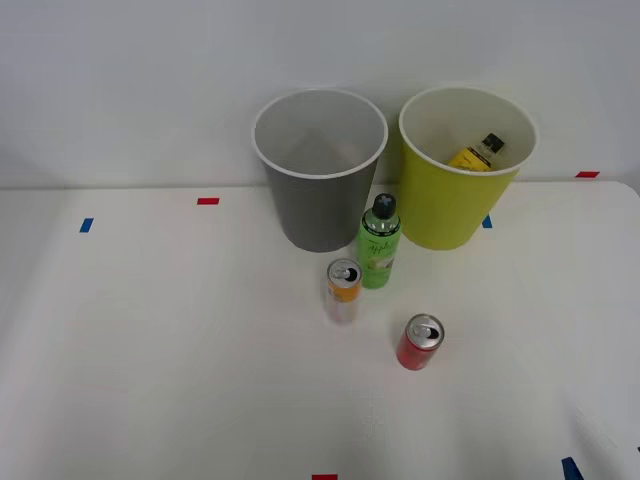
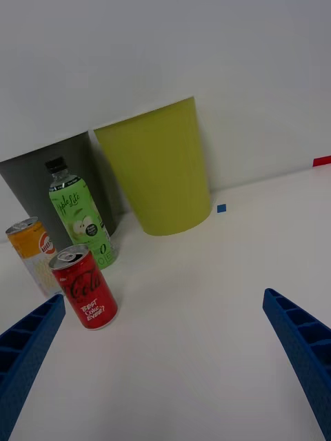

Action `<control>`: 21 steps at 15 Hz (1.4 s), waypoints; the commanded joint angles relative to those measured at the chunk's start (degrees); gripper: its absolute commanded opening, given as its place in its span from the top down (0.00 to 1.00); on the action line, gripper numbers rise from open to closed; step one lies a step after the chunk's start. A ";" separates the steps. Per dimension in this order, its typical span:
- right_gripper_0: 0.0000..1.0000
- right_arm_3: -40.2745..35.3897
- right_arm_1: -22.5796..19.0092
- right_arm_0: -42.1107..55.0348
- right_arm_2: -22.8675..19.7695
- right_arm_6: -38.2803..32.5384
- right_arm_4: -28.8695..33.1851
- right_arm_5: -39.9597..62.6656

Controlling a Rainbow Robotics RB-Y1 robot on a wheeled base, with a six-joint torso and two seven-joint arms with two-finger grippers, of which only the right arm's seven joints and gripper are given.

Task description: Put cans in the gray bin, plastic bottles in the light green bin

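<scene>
The gray bin (image 1: 318, 170) and green bin (image 1: 466, 165) stand side by side at the far edge of the white bench (image 1: 150, 350). The yellow bottle (image 1: 478, 153) lies inside the green bin. The green bottle (image 1: 379, 243) stands upright just in front of the bins, the orange can (image 1: 342, 290) near its left, the red can (image 1: 420, 342) nearer and to the right. The end effector (image 2: 165, 358) is spread wide, gripping nothing, low over the bench near the red can.

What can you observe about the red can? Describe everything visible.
The red can is a small slim drink can with a silver top, opened drinking hole and white lettering. It looks like metal. It stands upright on the white table, apart from the other items, in front of the green bottle, touched by nothing.
</scene>
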 commanded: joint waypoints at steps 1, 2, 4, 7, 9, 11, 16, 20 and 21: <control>0.00 0.00 0.00 0.00 0.00 0.01 0.00 0.00; 0.00 0.00 0.00 0.00 0.00 0.01 0.00 0.00; 0.00 0.00 0.00 0.00 0.00 0.01 0.00 0.00; 0.00 0.00 0.00 0.00 0.00 0.01 0.00 0.00; 0.00 2.37 0.79 -0.70 1.05 0.01 -0.09 0.70; 0.00 3.25 0.53 -0.70 1.76 0.27 -0.61 0.53; 0.00 3.25 -2.64 -0.79 4.04 5.37 -1.05 -3.16; 0.00 3.34 -5.98 -1.05 10.90 17.67 -8.52 -2.64; 0.00 3.25 -6.42 -1.41 12.13 19.25 -9.84 -2.02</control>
